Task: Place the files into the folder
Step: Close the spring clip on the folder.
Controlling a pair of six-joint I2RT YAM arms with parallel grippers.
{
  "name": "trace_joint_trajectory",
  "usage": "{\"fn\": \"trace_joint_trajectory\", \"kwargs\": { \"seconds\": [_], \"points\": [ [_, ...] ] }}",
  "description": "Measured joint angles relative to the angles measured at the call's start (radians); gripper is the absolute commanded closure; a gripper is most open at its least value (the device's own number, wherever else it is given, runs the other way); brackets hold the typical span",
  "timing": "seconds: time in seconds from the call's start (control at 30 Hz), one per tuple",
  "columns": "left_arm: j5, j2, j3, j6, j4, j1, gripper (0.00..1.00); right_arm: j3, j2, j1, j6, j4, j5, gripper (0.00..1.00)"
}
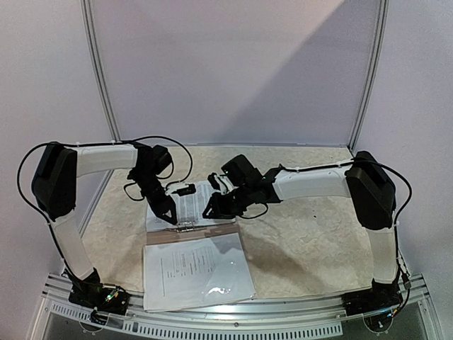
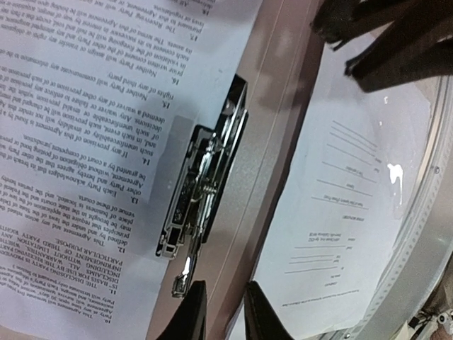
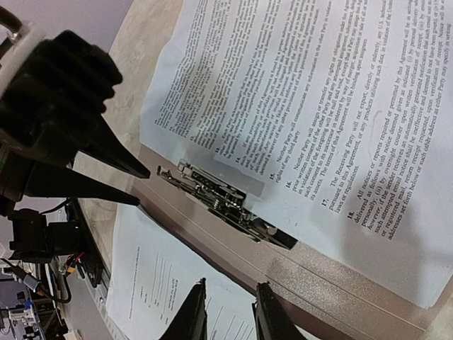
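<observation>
The folder point(image 1: 161, 238) lies open and flat on the tabletop point(image 1: 304, 234), its taupe spine running left to right across the overhead view. On the far half, at 12 o'clock from the spine, lies a printed sheet point(image 1: 197, 200) dense with numbered paragraphs. On the near half, at 6 o'clock, lies a sleeved sheet point(image 1: 198, 273) – glossy, with a bright glare spot and only a few short lines of print. The metal clip point(image 1: 185, 227) sits between the two, on the near edge of the printed sheet. I cannot tell whether it is actually pinching the paper.

My left hand point(image 1: 170, 215) hangs over the folder at about 10 o'clock from the clip, fingers pointing down. My right hand point(image 1: 210, 211) is at about 2 o'clock from the clip. The two hands are close together but apart.

From my left wrist I see my left hand point(image 2: 225, 287) with only a narrow gap between the fingers and nothing in it, just beside the clip point(image 2: 205, 177) – spine point(image 2: 272, 120) and sleeved sheet point(image 2: 354, 205) beyond.

From my right wrist, my right hand point(image 3: 232, 285) is likewise narrowly parted and empty, above the sleeved sheet point(image 3: 156, 276), with the clip point(image 3: 226, 202) and the printed sheet point(image 3: 318, 106) ahead.
</observation>
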State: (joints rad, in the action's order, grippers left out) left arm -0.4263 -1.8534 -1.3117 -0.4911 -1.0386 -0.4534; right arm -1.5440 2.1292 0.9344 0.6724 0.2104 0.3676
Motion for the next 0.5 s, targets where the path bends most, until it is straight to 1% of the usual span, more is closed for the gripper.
{"fn": "trace_joint_trajectory", "kwargs": {
  "seconds": [0.27, 0.5],
  "points": [
    [0.082, 0.000, 0.082, -0.029, 0.002, 0.042, 0.83, 0.000, 0.000, 0.000, 0.001, 0.006, 0.001, 0.76],
    [0.143, 0.000, 0.117, -0.041, 0.017, 0.046, 0.86, 0.000, 0.000, 0.000, 0.003, 0.006, 0.001, 0.76]
  ]
}}
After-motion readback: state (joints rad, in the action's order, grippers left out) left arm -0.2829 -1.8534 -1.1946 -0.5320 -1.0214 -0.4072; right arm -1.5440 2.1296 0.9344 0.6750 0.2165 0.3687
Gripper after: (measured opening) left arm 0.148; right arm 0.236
